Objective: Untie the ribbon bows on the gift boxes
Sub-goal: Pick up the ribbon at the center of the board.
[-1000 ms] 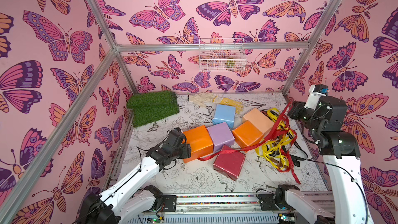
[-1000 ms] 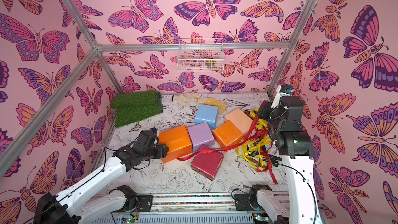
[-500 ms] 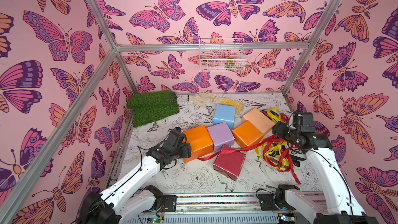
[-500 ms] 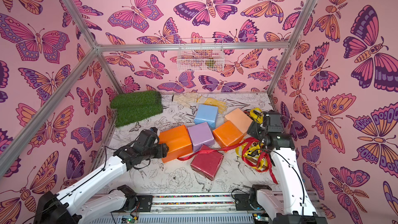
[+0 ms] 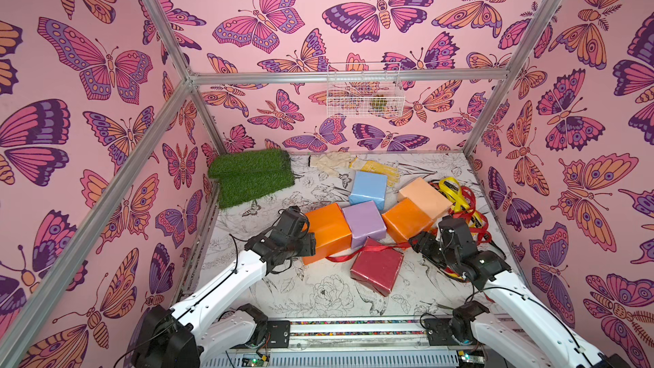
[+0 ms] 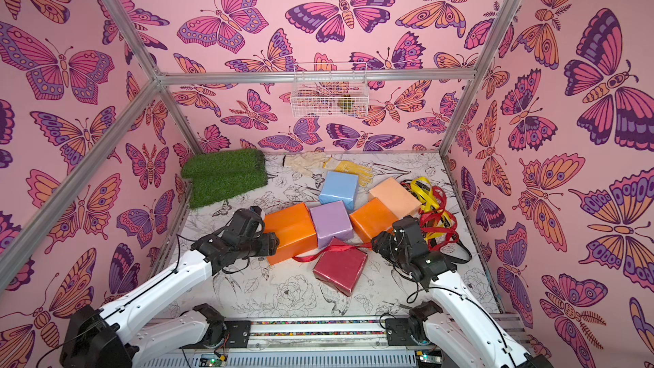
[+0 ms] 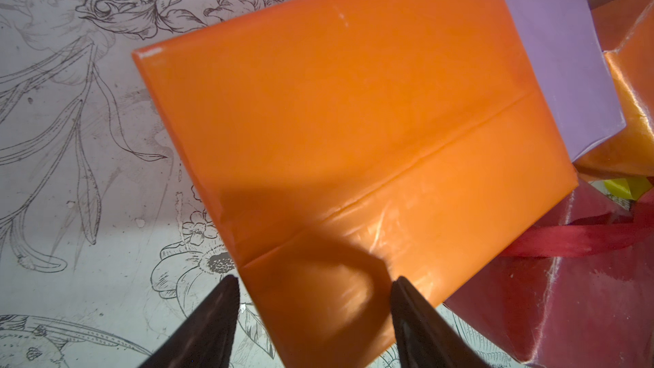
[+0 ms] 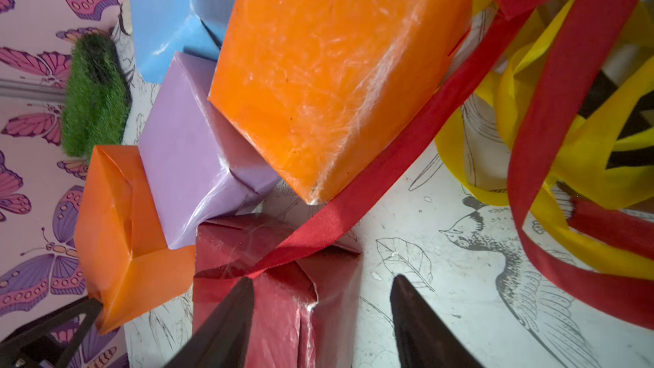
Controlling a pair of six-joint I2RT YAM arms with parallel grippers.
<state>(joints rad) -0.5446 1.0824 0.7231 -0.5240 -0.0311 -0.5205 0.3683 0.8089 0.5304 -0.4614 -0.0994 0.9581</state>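
My left tool [image 7: 314, 277]: jaws apart, straddling the big orange box [image 7: 354, 118] at its near corner; can't tell if it's pinching. My right tool [image 8: 322, 277] is released, empty, at the dark red box [image 8: 283, 313]. Red ribbon [image 8: 371, 171] crosses that box; the crossing is in plain view. Loose ribbon heap [image 5: 454, 191] beside the peach box [image 5: 423, 194], partly behind my right arm.

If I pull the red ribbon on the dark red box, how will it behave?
Probably floppy: the red ribbon lies limp and twisted across the dark red box, so it should trail the pull. Its sheen suggests it may slip in the right pincer. It looks crossed at the box, so the box might drag along.
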